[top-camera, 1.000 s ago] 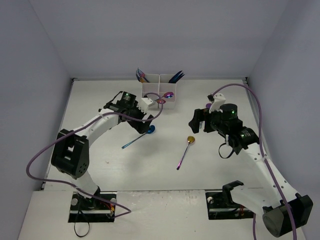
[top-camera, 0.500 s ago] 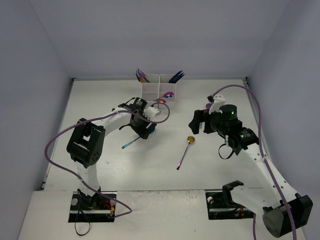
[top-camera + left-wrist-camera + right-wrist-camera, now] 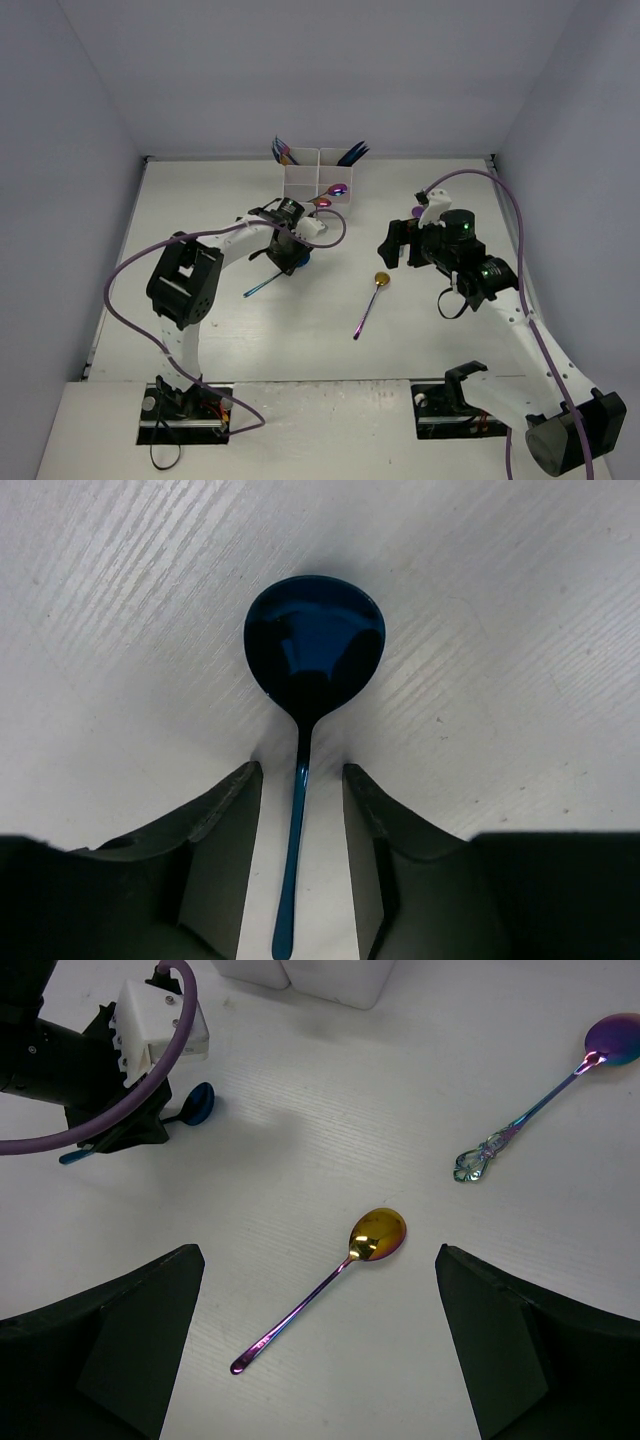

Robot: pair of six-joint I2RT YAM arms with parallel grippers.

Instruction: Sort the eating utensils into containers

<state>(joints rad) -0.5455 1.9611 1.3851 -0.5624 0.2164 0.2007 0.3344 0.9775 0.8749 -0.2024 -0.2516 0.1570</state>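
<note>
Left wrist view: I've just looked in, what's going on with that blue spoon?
The left gripper is down over the blue spoon on the table. Its jaws stand either side of the handle with gaps showing, so nothing is gripped yet. The right gripper hangs open above the gold-bowled spoon. An iridescent spoon also lies loose. The white container already holds several utensils.

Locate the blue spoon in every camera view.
Top external: blue spoon left of centre, under the left end effector.
Left wrist: blue spoon centre, handle between the jaws.
Right wrist: blue spoon upper left, mostly bowl showing.
Shared landmark: left end effector straddling its handle.
</note>
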